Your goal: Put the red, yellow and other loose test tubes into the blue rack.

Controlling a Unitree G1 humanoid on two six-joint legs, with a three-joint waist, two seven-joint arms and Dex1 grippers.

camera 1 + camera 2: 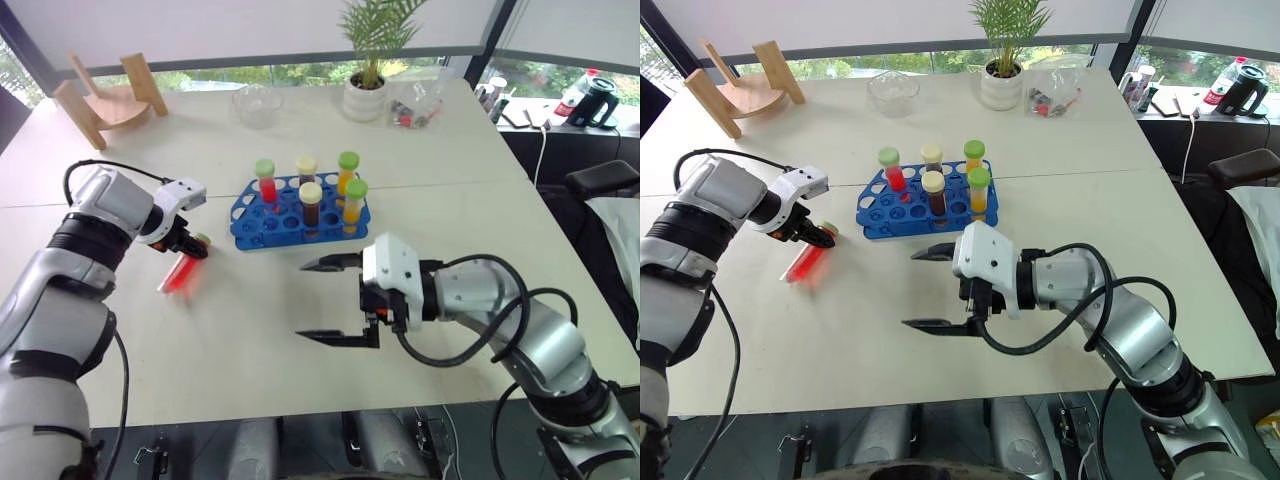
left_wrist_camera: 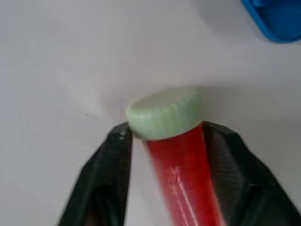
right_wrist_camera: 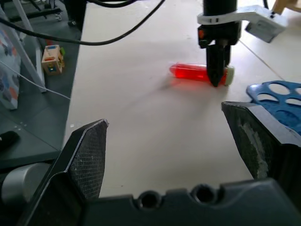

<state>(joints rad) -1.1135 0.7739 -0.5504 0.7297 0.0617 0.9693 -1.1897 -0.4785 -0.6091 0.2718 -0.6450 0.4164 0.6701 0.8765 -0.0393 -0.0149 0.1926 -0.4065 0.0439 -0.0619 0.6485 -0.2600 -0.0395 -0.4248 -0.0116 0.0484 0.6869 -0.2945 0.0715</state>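
Behind the left gripper (image 1: 194, 245), red tube (image 1: 180, 272) partly hidden.

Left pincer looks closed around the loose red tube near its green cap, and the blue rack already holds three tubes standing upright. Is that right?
Not quite. The left pincer is still closing around the red tube near its green cap, and the blue rack holds five upright tubes, not three. The left eye view shows one red, two dark brown and two yellow.
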